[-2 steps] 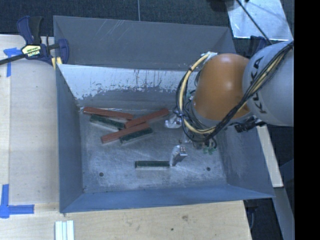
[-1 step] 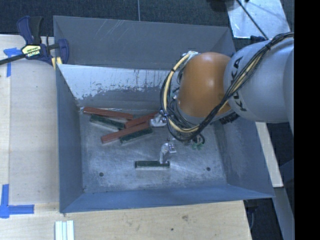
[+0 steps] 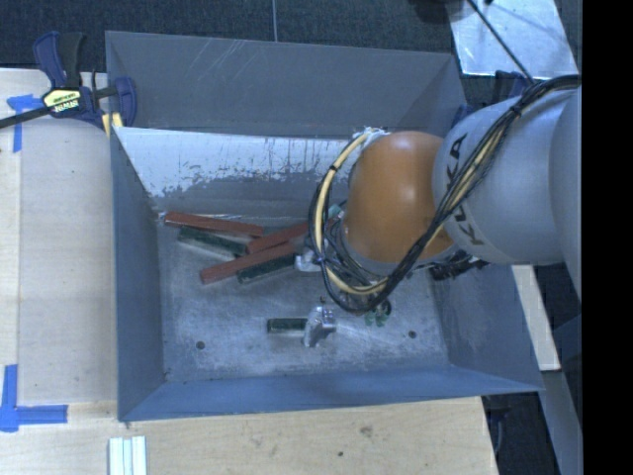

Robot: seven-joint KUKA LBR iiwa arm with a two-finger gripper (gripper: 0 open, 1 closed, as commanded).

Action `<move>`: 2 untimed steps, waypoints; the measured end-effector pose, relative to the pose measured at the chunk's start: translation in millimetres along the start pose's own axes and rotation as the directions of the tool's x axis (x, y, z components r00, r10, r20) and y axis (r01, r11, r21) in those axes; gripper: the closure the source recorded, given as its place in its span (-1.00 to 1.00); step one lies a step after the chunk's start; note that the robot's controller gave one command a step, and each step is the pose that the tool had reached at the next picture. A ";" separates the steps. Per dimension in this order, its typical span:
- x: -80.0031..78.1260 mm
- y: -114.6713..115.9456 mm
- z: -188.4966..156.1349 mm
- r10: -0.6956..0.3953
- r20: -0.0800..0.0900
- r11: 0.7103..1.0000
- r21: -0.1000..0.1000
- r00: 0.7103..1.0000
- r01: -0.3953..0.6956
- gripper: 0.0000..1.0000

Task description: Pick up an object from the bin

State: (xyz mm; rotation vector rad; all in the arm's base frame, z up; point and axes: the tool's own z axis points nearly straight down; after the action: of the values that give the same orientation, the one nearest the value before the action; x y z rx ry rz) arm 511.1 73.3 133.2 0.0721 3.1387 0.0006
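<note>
Down low, the gripper sits next to a small green block

Right now the gripper [image 3: 318, 327] is low in the grey bin [image 3: 138, 265], at about 6 o'clock from the middle of the floor. Its shiny tip is on the floor or just above it; I cannot tell which. I also cannot tell if the jaws are wide or narrow, as the tip is small and partly under the arm [image 3: 514, 186].

The block [image 3: 287, 326] is small, flat and dark green. It lies at 9 o'clock of the gripper, just beside it, with its long side running from 9 to 3 o'clock. I cannot tell if its near end touches the gripper.

A heap of long sticks lies at 10 o'clock of the gripper, apart from it and close to the far wall. The red stick [image 3: 213, 224] is the one nearest that wall, and the green stick [image 3: 203, 236] lies right along it. The slanted red stick [image 3: 237, 265] runs from 8 to 2 o'clock, and the slanted green stick [image 3: 265, 268] lies beside it on the gripper's side.

The round orange cover [image 3: 396, 201] is at 1 o'clock of the gripper. Yellow and black cables [image 3: 331, 191] loop around its 9 o'clock side. The arm comes in from 3 o'clock.

Whitish marks [image 3: 237, 166] streak the far wall at 12 o'clock
</note>
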 end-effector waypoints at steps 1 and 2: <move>2.0 2.5 55.7 -0.004 0.003 1.000 0.000 1.000 0.004 -1.00; 18.1 9.3 55.7 -0.009 0.030 1.000 -0.003 1.000 0.009 1.00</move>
State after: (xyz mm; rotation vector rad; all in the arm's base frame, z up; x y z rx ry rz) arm 493.6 83.4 77.5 0.0578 3.1093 0.0044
